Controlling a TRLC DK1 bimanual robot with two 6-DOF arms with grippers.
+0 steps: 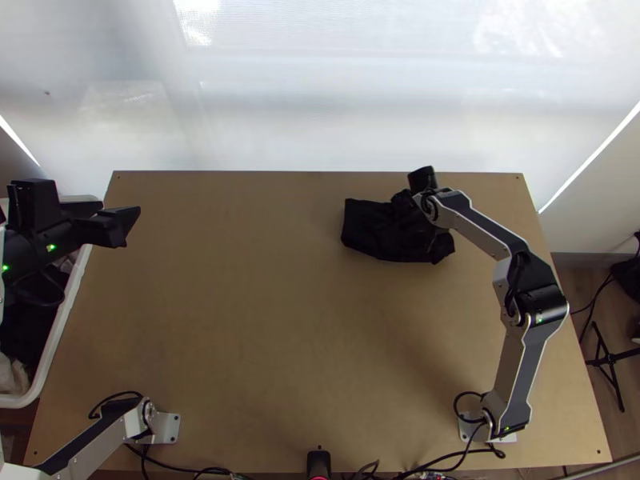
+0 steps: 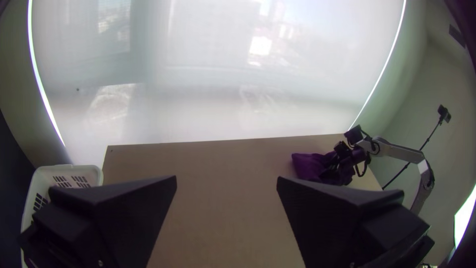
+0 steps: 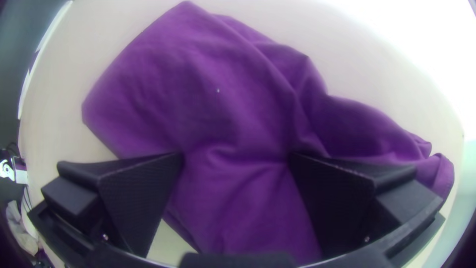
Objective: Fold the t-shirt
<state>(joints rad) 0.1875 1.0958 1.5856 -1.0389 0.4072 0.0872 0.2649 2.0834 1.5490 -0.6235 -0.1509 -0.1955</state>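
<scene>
The t-shirt (image 1: 368, 230), black from above and purple in the wrist views, lies as a compact, creased bundle at the table's far right part. My right gripper (image 1: 410, 210) is low over its right half. In the right wrist view, that gripper (image 3: 236, 156) stands open, its fingers wide apart, with raised creases of the t-shirt (image 3: 213, 94) between them. My left gripper (image 1: 128, 225) is over the table's far left edge, away from the cloth. Its fingers are spread with nothing between them in the left wrist view, where the gripper (image 2: 226, 181) is open.
A white basket (image 1: 56, 348) with dark and pale cloth inside stands against the table's left side, partly below the left arm. A pale blind hangs behind the table's far edge (image 1: 272, 172). Cables run along the near edge, and a black stand (image 1: 612, 360) is off to the right.
</scene>
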